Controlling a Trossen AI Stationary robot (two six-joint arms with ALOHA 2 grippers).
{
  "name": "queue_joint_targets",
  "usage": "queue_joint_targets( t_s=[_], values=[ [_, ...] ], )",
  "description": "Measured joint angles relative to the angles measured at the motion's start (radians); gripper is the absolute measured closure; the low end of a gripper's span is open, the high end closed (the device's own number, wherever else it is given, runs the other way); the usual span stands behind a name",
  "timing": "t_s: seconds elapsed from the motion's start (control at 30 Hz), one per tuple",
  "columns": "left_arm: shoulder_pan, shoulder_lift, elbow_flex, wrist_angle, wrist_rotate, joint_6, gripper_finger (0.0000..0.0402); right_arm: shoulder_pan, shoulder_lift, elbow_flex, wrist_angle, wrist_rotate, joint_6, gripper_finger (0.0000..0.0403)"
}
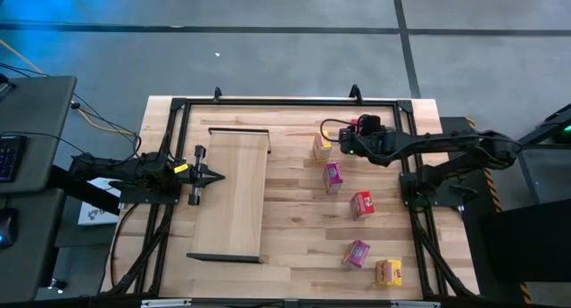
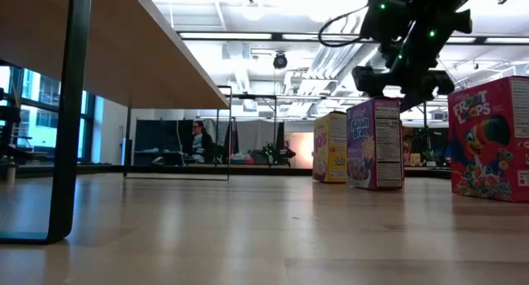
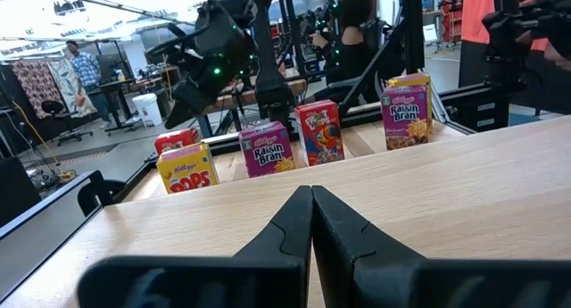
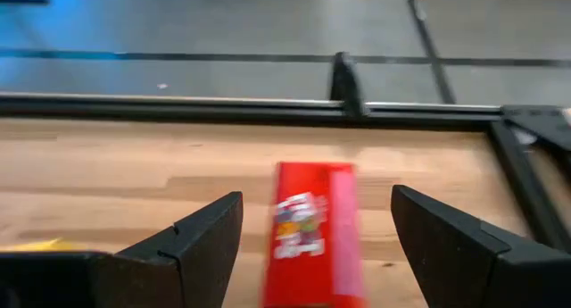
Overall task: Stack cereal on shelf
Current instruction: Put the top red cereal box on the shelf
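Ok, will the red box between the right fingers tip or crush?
The red box looks like thin cardboard, so probably light and dentable; squeeze gently. It seems to stand on a narrow base, so one finger of the right gripper touching first could tip it.

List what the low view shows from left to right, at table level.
shelf's black leg → person in the room behind → yellow cereal box → purple Raisin Bran box → red Froot Loops box
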Motion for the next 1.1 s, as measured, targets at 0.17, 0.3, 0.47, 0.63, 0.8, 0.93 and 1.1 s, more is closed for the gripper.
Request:
queue_joint_targets(
  t_s=[0.17, 0.3, 0.47, 0.63, 0.8, 0.93, 1.1],
  values=[
    [0.0, 0.0, 0.0, 0.0, 0.0, 0.0, 0.0402, -0.022, 0.0, -0.01, 0.027, -0.02, -0.039, 0.0125],
    [0.0, 0.0, 0.0, 0.0, 0.0, 0.0, 0.0402, -0.052, 0.0, -0.01, 0.033, -0.044, -0.033, 0.0125],
    [0.0, 0.0, 0.0, 0.0, 0.0, 0.0, 0.0402, -0.069, 0.031, -0.01, 0.072, -0.129, -0.08, 0.0125],
    [0.0, 0.0, 0.0, 0.001, 0.0, 0.0, 0.0401, -0.07, 0.089, -0.01, 0.062, -0.143, -0.075, 0.0126],
    [0.0, 0.0, 0.0, 0.0, 0.0, 0.0, 0.0401, -0.072, 0.133, -0.01, 0.066, -0.14, -0.058, 0.0126],
    [0.0, 0.0, 0.0, 0.0, 0.0, 0.0, 0.0401, -0.072, 0.141, -0.01, 0.063, -0.139, -0.06, 0.0128],
    [0.0, 0.0, 0.0, 0.0, 0.0, 0.0, 0.0402, -0.072, 0.14, -0.01, 0.063, -0.124, -0.056, 0.0152]
  ],
)
